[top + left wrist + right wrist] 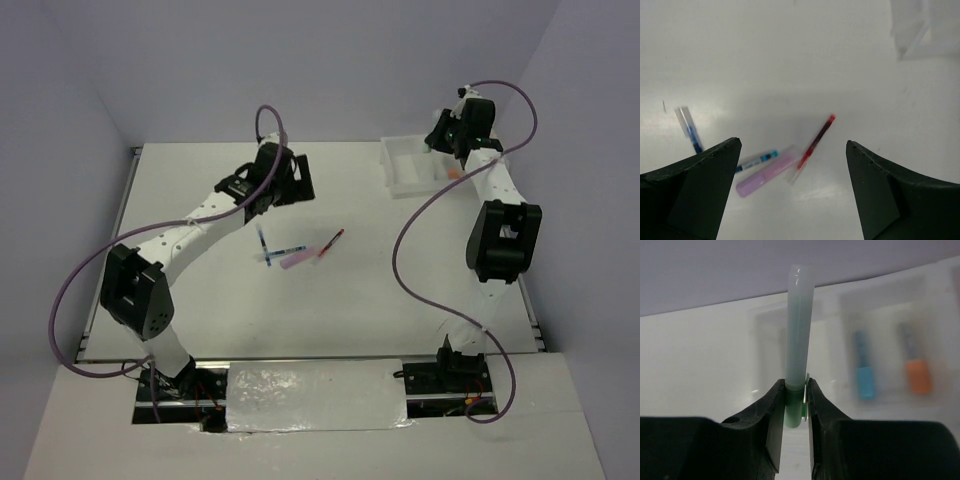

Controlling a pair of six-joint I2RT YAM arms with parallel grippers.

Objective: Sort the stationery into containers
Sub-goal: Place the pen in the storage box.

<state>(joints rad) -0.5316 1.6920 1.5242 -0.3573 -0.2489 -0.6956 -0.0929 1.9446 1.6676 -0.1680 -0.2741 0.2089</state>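
Observation:
My right gripper is shut on a green highlighter and holds it above the white tray at the back right. A light-blue highlighter and an orange highlighter lie in the tray's compartments. My left gripper is open and empty above the table's middle. Below it lie a purple highlighter, a red pen and two blue pens. The same group shows in the top view.
The tray's corner shows at the upper right of the left wrist view. The table's right edge runs close by the right arm. Purple walls close in the back and sides.

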